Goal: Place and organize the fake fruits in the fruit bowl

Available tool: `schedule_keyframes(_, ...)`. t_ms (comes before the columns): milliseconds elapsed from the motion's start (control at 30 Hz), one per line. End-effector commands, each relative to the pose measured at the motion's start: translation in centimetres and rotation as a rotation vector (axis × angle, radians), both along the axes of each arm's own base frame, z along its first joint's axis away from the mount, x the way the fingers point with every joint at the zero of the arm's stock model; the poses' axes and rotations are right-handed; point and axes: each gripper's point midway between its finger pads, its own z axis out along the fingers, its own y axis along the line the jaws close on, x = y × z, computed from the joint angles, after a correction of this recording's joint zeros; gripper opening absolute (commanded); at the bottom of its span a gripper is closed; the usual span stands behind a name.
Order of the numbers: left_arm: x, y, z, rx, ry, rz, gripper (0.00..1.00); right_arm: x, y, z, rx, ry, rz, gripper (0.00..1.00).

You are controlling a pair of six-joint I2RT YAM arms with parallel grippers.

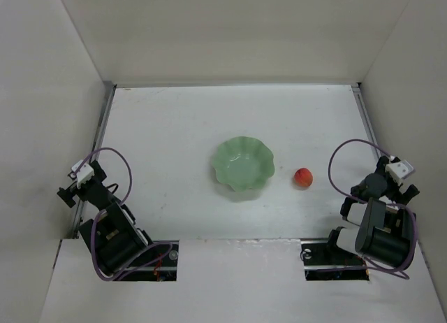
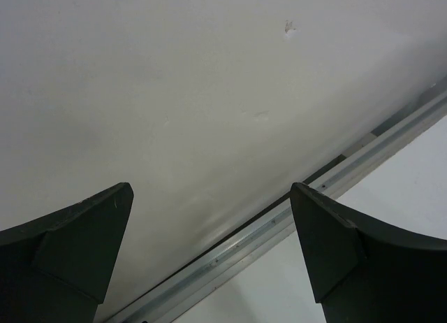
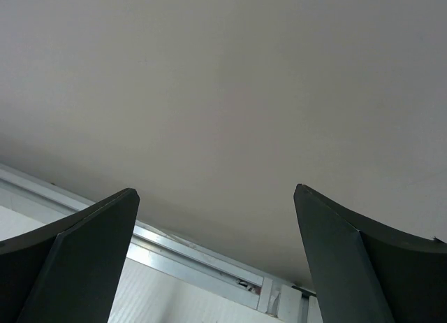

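The fake fruit (image 1: 302, 177), a small red-orange ball, lies on the white table just right of the fruit bowl (image 1: 242, 166), a pale green bowl with a scalloped rim that holds nothing. The two are apart. My left gripper (image 1: 68, 192) is folded back at the near left, far from both; in the left wrist view it (image 2: 211, 190) is open and empty, facing the left wall. My right gripper (image 1: 408, 189) is folded back at the near right; in the right wrist view it (image 3: 215, 190) is open and empty, facing the right wall. Neither wrist view shows fruit or bowl.
White walls enclose the table on the left, far and right sides. A metal rail (image 2: 279, 221) runs along the foot of the left wall, and another rail (image 3: 195, 260) along the right wall. Purple cables (image 1: 349, 152) loop over both arms.
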Motion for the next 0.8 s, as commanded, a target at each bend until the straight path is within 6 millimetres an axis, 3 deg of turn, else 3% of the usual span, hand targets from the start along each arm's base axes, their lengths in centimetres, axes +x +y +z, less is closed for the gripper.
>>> schedule_keyframes(0, -0.6, -0.5, 4.9, 0.121, -0.182, -0.005, 1.0, -0.1, 0.3, 7.6, -0.161, -0.335, 0.012, 1.0)
schedule_keyframes(100, -0.6, -0.5, 4.9, 0.121, -0.182, -0.005, 1.0, 0.8, 0.6, 8.3, -0.187, -0.288, 0.039, 1.0)
schedule_keyframes(233, -0.3, -0.3, 5.1, 0.129, -0.168, 0.002, 1.0, 3.2, 2.6, 11.2, -0.296, -0.144, 0.13, 1.0)
schedule_keyframes(300, -0.3, 0.0, 5.6, 0.136, -0.167, 0.013, 1.0, 4.5, 3.9, 14.3, -0.37, -0.123, 0.172, 1.0)
schedule_keyframes(400, 1.2, -1.4, 8.2, 0.211, -0.118, -0.039, 1.0, 5.8, 7.0, 21.3, -0.405, -0.293, 0.243, 1.0)
schedule_keyframes(467, 3.6, -3.1, 11.5, 0.285, -0.081, -0.12, 1.0, 7.9, 9.5, 24.7, -0.386, -0.346, 0.354, 1.0)
schedule_keyframes(533, 6.6, -5.4, 14.1, 0.322, -0.057, -0.239, 0.91, 12.3, 14.2, 26.3, -0.327, -0.287, 0.584, 1.0)
schedule_keyframes(633, 11.3, -10.6, 16.6, 0.315, -0.021, -0.46, 0.83, 18.3, 23.5, 24.5, -0.218, -0.08, 1.029, 1.0)
schedule_keyframes(667, 12.8, -12.8, 17.0, 0.291, 0.016, -0.544, 0.83, 19.0, 25.2, 24.0, -0.161, -0.041, 1.107, 1.0)
schedule_keyframes(700, 14.1, -15.0, 17.1, 0.252, 0.065, -0.622, 1.0, 19.3, 27.8, 23.4, -0.024, -0.02, 1.229, 1.0)
schedule_keyframes(767, 16.2, -19.4, 16.7, 0.125, 0.167, -0.769, 1.0, 19.2, 30.0, 22.4, 0.236, -0.036, 1.376, 1.0)
